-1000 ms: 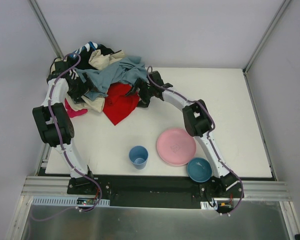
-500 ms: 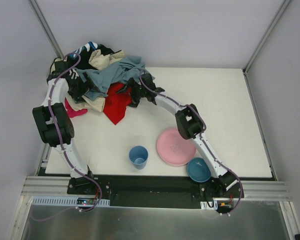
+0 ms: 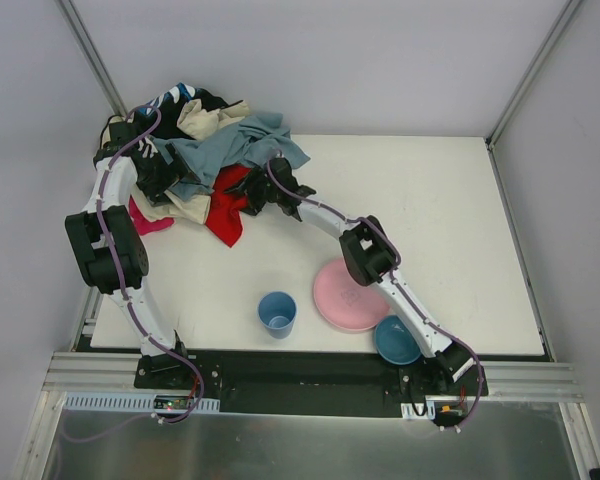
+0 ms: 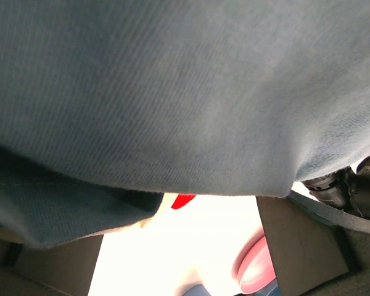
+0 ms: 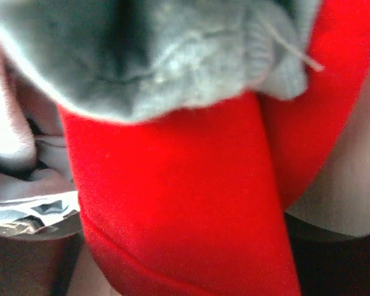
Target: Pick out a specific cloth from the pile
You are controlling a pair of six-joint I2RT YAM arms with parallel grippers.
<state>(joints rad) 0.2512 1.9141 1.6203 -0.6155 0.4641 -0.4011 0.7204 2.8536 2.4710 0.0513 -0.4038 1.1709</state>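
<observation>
Two sets of fingers work at the heap of mixed cream, black, white and blue garments point(image 3: 195, 125), upper left of the overhead frame. Bright red fabric cloth point(image 3: 228, 210) lies at the heap's lower right edge, partly on the white surface point(image 3: 430, 200) and partly tucked under the grey-blue garment point(image 3: 230, 150). My right fingers point(image 3: 255, 190) sit on its upper fold. In the right wrist view red fills the frame beneath a grey knit edge point(image 5: 172, 68), part of the grey-blue garment; whether they grip it I cannot tell. My left fingers point(image 4: 299, 243) stand wide apart, holding nothing, under draped grey-blue fabric.

Judgement: pinch red only, keep the grey-blue layer out of the bite, then draw toward the frame's lower right, low along the surface, so the heap is not dragged.

Labels: none legible; a printed scrap point(image 5: 37, 213) at that view's left edge is too blurred.
</observation>
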